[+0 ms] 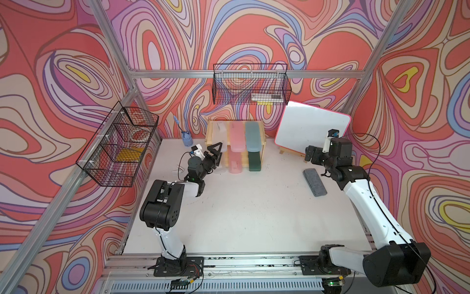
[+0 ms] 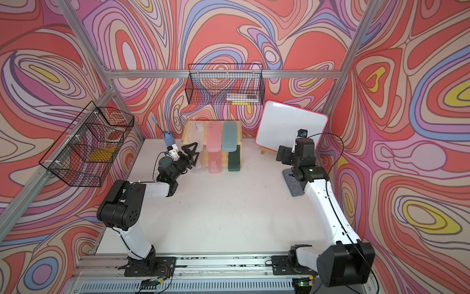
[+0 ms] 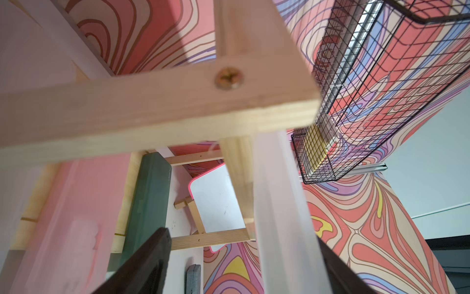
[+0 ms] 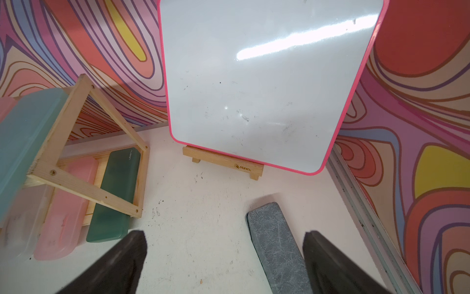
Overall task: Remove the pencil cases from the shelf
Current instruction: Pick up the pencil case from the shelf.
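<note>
- You are holding the left jaws at the left front corner of the shelf (image 1: 209,131). They are turned so that one finger (image 3: 340,275) is sitting above the front end of the upper translucent whitish case (image 1: 220,132) and the other finger (image 3: 142,267) below it.
- These jaws are standing open. In the left wrist view the upper finger is lying just beside the case, and a clear gap is showing between the case and the lower finger, so nothing is being clamped.
- All six pencil cases are resting on the shelf, lying front to back with their rounded ends poking out over the front rims.
- In both top views, the upper tier is carrying the whitish case, a pink case (image 1: 237,137) and the teal case (image 1: 253,137), running left to right.
- The lower tier is carrying the second whitish case (image 4: 23,221), partly hidden behind your left jaws, then the second pink case (image 1: 236,165) and the dark green case (image 1: 255,161).
- Your right jaws are hanging wide open and empty above the bench (image 1: 241,208), facing the pink-rimmed whiteboard (image 1: 312,129) on its small wooden stand.
- The grey felt block (image 1: 314,182) is lying flat on the bench near the right jaws, and they are not touching it.
</note>
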Robot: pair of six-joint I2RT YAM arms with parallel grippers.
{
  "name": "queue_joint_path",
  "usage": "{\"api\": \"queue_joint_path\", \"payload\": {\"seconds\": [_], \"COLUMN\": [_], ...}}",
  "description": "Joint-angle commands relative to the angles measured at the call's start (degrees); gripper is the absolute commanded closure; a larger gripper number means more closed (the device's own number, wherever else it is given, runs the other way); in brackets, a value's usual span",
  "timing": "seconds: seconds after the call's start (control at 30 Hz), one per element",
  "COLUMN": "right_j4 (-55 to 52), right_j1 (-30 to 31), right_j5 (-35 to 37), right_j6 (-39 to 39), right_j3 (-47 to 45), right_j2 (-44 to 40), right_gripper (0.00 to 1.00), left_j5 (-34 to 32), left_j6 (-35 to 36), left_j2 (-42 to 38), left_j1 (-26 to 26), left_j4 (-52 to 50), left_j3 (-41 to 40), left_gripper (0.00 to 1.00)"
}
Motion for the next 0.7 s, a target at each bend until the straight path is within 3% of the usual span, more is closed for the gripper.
{"api": "queue_joint_path", "payload": {"seconds": [0.0,0.1,0.33,0.5,0.67], "right_j4": [0.79,0.93,0.37,-0.38,-1.74], "right_j1": [0.36,0.57,1.04,2.08,6.35], "right_j5": [-0.75,-1.29,-2.23,-2.02,-1.91], "right_j6": [-0.25,-0.03,0.15,-0.03,-0.04], "right_j3": [0.96,0.77,0.68,-0.06,-0.26], "right_j2": [0.75,0.79,0.22,-1.05,-3.74], "right_gripper": [0.02,0.02,0.02,0.02,0.02], "left_j5": [-0.99,-1.96,-2.8,-2.93,-1.71], "left_j6": [1.51,2.92,5.06,6.91,9.09], "left_j2": [-1.95,-4.65,-10.0,-13.91,-18.68], "left_j1": [-0.75,-1.02,-1.19,-1.28,-1.93], "left_j4": [-0.03,-2.7,-6.73,-10.13,-6.5], "left_j3": [0.71,-0.8,-3.67,-5.55,-8.56], "left_gripper": [0.42,0.48,0.83,1.0,1.0]}}
